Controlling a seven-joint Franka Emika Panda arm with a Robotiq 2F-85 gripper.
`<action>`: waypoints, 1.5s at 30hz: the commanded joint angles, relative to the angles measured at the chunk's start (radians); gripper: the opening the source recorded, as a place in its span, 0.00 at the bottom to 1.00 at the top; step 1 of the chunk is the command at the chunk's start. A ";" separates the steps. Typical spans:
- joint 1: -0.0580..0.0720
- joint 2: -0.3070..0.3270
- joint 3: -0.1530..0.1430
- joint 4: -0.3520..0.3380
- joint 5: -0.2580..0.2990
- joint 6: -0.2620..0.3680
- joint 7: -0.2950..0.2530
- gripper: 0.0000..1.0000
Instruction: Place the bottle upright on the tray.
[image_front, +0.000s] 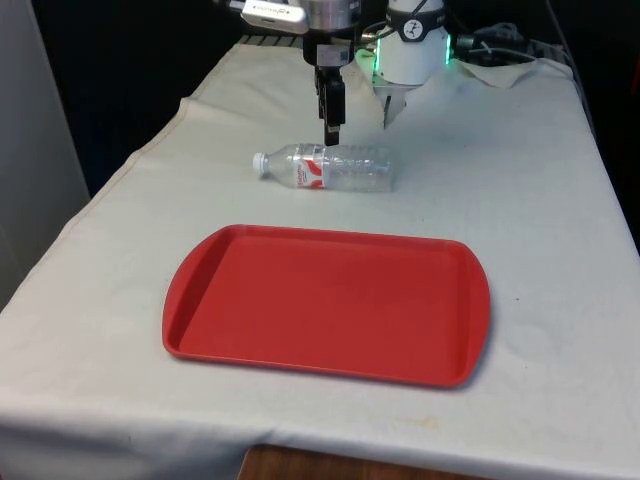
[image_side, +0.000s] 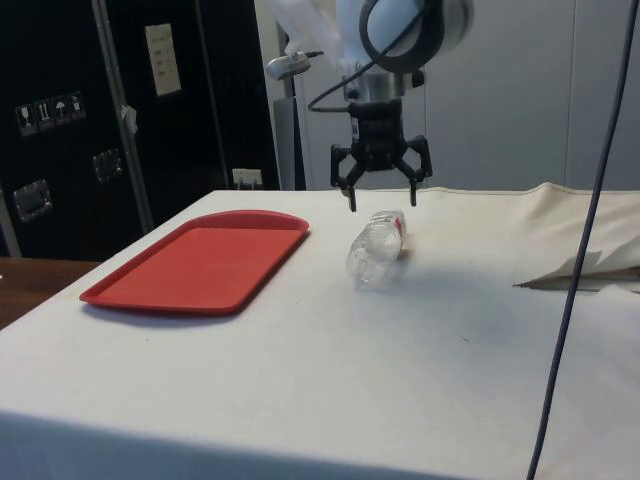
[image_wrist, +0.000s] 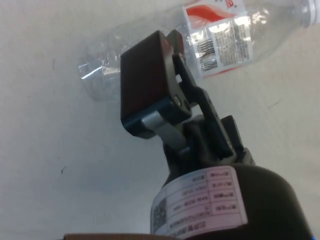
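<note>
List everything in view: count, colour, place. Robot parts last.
bottle: 1, clear with a white cap and red-and-white label, lying on its side on the cloth beyond the tray, cap toward the front view's left.
tray: 1, red, flat on the cloth at the near end, nothing on it.
cloth: 1, white, covering the table, rumpled near the far corner on the front view's right.
cable: 1, dark, hanging down in the side view.
arm: 1, white, at the table's far end.
tool: 1, black, open, pointing down just above the bottle, not touching.
</note>
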 joint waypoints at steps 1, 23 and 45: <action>0.000 0.003 0.000 0.002 0.007 0.007 0.010 1.00; -0.005 0.017 0.016 0.026 0.133 0.006 0.018 1.00; -0.007 0.054 -0.019 0.046 0.286 -0.009 -0.081 1.00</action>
